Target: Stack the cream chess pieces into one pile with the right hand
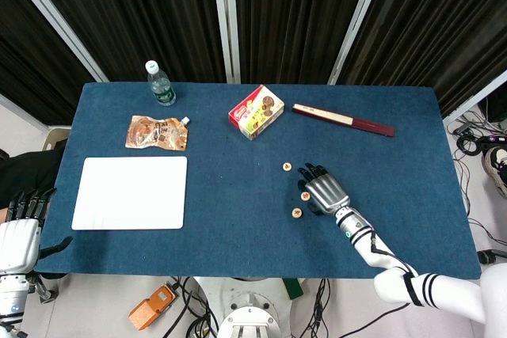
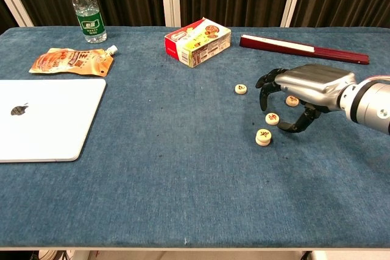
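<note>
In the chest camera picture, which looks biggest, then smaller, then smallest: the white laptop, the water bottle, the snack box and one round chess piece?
1. White laptop, though it lies nearest the camera.
2. Snack box.
3. Water bottle.
4. Chess piece, clearly smallest.

The left hand [image 1: 20,231] is cut off by the head view's left edge. A cream chess piece [image 2: 292,100] lies under the right hand [image 2: 308,89], partly covered by its fingers [image 2: 265,84]. Characters on the chess pieces are too small to read. The bottle [image 2: 86,5] label text is illegible.
</note>
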